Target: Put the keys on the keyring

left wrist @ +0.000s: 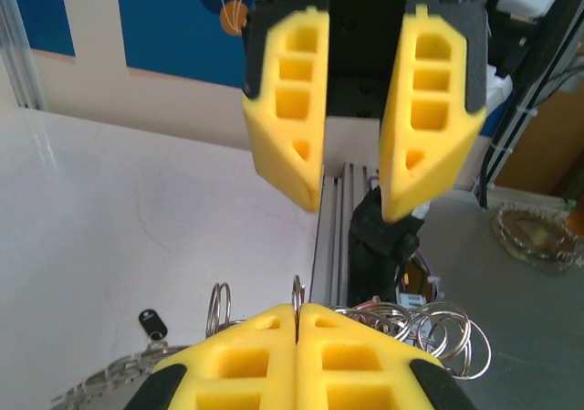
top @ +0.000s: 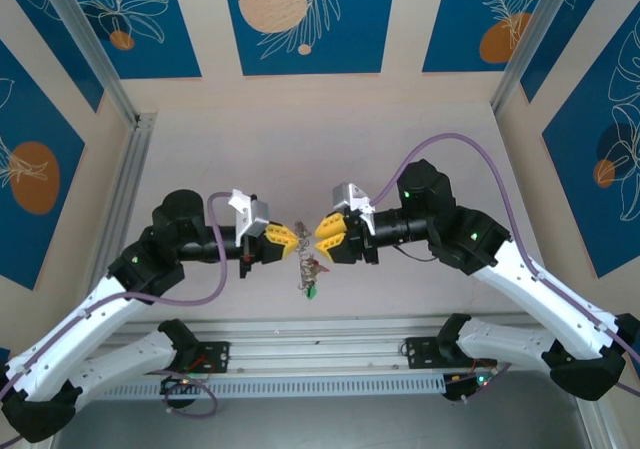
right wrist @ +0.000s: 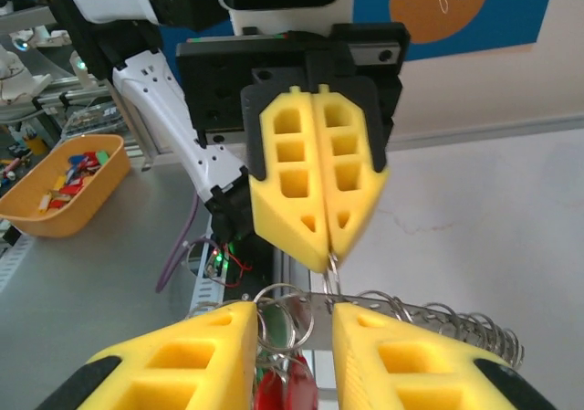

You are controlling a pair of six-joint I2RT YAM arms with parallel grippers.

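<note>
Yellow fingers (right wrist: pixel 401 364) of the right gripper (right wrist: pixel 292 314) stand spread, red keys (right wrist: pixel 278 390) dangling between them at six o'clock. Facing it at twelve o'clock, the left gripper (right wrist: pixel 327 246) is pressed together, pinching the keyring (right wrist: pixel 438 317), held up over the table (top: pixel 300 149) between both arms.

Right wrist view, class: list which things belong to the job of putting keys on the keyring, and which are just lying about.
Job in hand: keyring; red keys; left claw, shut on the keyring; right claw, open.
Lying about: orange tray; wall poster.
</note>
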